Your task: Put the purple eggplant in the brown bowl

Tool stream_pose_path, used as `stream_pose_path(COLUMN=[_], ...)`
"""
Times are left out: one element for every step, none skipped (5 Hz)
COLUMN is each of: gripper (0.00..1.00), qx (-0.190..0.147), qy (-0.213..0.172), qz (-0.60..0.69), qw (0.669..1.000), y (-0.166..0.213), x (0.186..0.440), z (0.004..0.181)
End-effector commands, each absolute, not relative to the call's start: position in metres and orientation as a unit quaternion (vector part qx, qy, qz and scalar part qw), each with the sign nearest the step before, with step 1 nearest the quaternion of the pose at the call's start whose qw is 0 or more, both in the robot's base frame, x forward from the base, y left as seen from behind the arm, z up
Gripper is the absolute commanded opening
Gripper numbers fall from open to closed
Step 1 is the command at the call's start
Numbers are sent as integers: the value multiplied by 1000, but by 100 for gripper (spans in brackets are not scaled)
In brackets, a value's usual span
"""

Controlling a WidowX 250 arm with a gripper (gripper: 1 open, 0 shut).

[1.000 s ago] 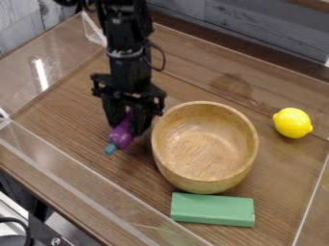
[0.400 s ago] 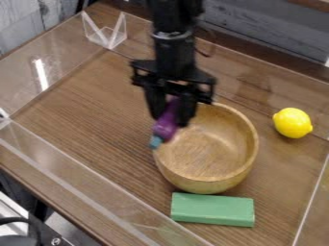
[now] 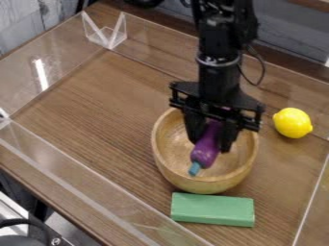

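- Camera view, looking down at an angle: a dark wood-grain table (image 3: pixel 90 96) fills most of the picture, and clear plastic walls (image 3: pixel 64 163) run along its near and left edges.
- At about 11 o'clock, near the far edge, a small clear plastic stand (image 3: pixel 103 31) sits on the table top; behind it runs a grey slatted backdrop.
- The left half of the table is bare wood from 8 to 10 o'clock; the objects all sit in the right half.
- The brown bowl (image 3: pixel 164 159) sits right of centre, at about 4 o'clock from the middle of the frame, with its thick rim well clear of the near wall.
- The black arm comes down from 12 o'clock, and its gripper (image 3: pixel 207 144) points straight down over the bowl's opening, jaws clamped on the purple eggplant (image 3: pixel 206 149).
- The eggplant hangs upright between the jaws, its teal stem tip lowest, inside the bowl's rim; I cannot tell whether the tip touches the bowl's floor.
- Nothing else shows inside the bowl.
- A yellow lemon (image 3: pixel 293 122) lies at 3 o'clock, just beside the bowl's right rim but apart from it.
- A flat green block (image 3: pixel 214 209) lies at 6 o'clock from the bowl, just in front of it, near the front wall.
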State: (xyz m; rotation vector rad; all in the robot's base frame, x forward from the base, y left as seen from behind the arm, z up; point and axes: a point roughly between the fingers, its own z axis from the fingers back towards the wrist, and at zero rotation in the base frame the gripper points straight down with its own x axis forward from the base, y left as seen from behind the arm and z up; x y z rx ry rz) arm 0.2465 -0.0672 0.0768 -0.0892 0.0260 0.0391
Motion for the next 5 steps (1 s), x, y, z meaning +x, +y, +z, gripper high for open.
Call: stream_pose_path(gripper=[0,0,100,100,100], qx=[-47,-45,-44,-43,-43], qy=[-2,1,5,8,9], qz=[18,17,16,17,17], qw=[999,999,999,999,999], y=[-76,-77,-78,-79,-80], x=[248,248,249,251,255], z=[79,71,64,55,49])
